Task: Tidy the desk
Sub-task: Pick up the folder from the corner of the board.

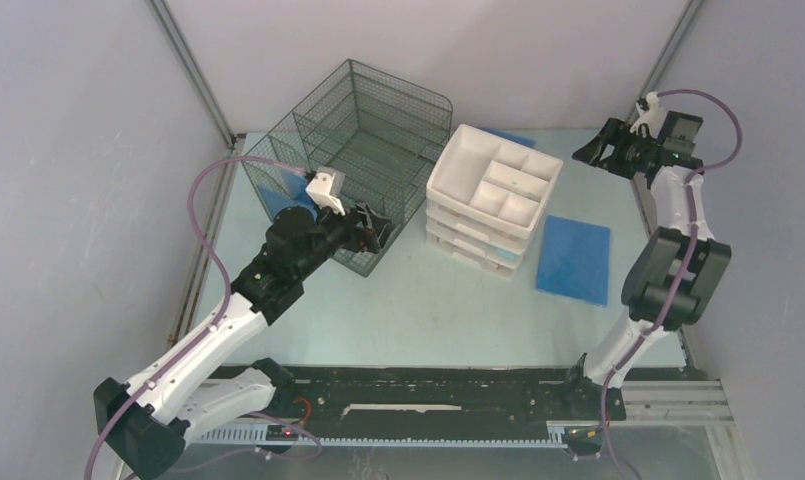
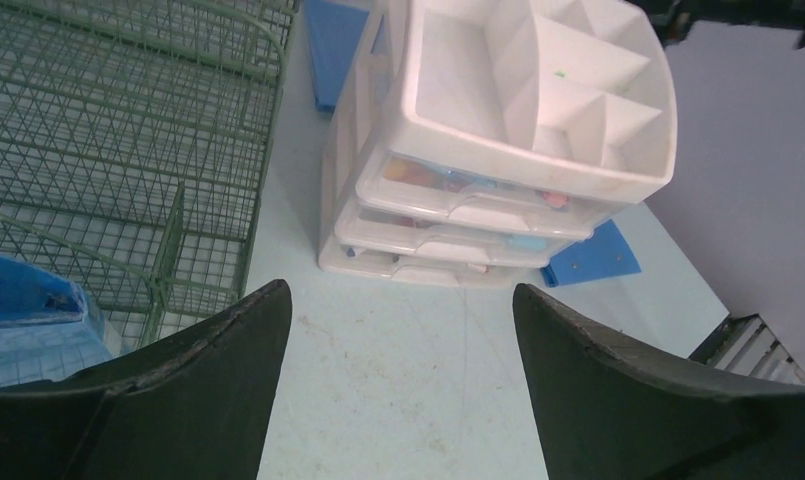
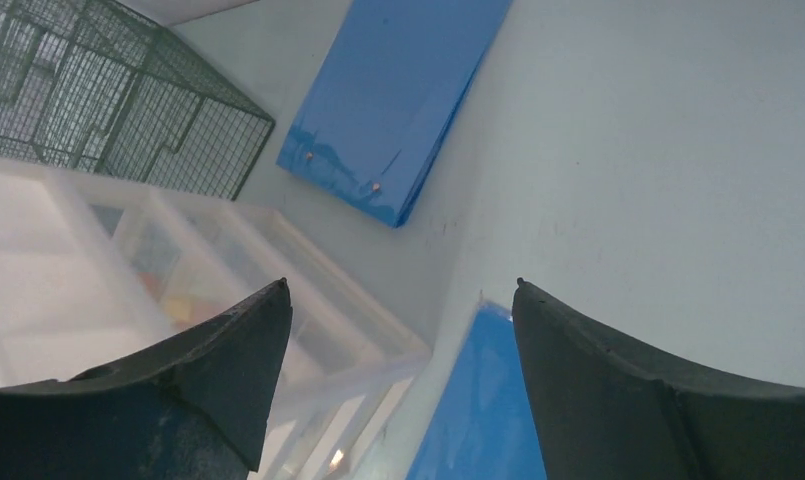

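With the left gripper point(image 1: 374, 228) and right gripper point(image 1: 592, 152) both wide and empty, a fresh pickup seemed due, probably the blue folder point(image 1: 574, 258) lying behind the white drawers on the desk point(image 1: 428, 305).

1. Worktop point(image 1: 418, 300): smooth, matt, pale mint surface.
2. Wire organizer point(image 1: 378, 130), upper centre: thin dark metal mesh.
3. Drawer unit point(image 1: 468, 238): white plastic, faintly glossy.
4. Blue folder point(image 1: 574, 258): glossy plastic sheet, reflecting light.

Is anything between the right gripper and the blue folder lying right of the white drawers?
Nothing visible. The right gripper hangs open over the far right corner of the desk, and the blue folder lies flat nearer the arms, beside the white drawer unit.
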{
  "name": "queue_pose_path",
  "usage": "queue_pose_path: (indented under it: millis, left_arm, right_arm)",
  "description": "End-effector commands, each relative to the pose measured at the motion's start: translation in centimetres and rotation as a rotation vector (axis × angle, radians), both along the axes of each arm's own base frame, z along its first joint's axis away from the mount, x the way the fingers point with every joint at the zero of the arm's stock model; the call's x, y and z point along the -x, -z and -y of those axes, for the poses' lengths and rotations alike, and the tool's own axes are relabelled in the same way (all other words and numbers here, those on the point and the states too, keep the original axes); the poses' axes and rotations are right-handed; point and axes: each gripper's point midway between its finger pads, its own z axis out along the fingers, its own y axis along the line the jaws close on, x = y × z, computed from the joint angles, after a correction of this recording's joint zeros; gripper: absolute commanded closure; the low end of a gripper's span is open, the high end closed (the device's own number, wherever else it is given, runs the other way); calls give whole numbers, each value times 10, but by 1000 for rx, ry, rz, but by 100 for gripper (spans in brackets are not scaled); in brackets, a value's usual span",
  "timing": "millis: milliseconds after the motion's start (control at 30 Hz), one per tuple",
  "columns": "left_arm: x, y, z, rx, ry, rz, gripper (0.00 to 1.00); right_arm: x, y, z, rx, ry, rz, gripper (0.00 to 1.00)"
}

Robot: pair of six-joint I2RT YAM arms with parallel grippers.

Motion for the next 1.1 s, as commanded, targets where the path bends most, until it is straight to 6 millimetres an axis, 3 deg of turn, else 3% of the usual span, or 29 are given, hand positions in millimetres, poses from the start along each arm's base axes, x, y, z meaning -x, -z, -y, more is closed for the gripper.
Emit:
queue_pose_path:
  millis: [0, 233, 567, 733, 900, 1067]
  left_arm:
    - [-8, -30, 0, 108, -34, 68, 12]
    - [-20, -35, 8, 158, -46, 66, 12]
    - [-52, -29, 21, 165, -85, 50, 12]
    - [-60, -31, 22, 149, -93, 55, 12]
    - [-62, -26, 17, 142, -104, 50, 12]
    - [-62, -24, 11, 141, -113, 51, 12]
  right_arm:
    - [-27, 19, 0, -81, -54, -49, 13]
    - [-65, 67, -17, -196, -127, -138, 16]
    - [-111, 109, -70, -404, -139, -238, 21]
    - [-132, 122, -83, -494, -77, -270, 26]
    - [-143, 139, -80, -494, 19, -292, 27]
    - [-142, 155, -88, -481, 45, -321, 25]
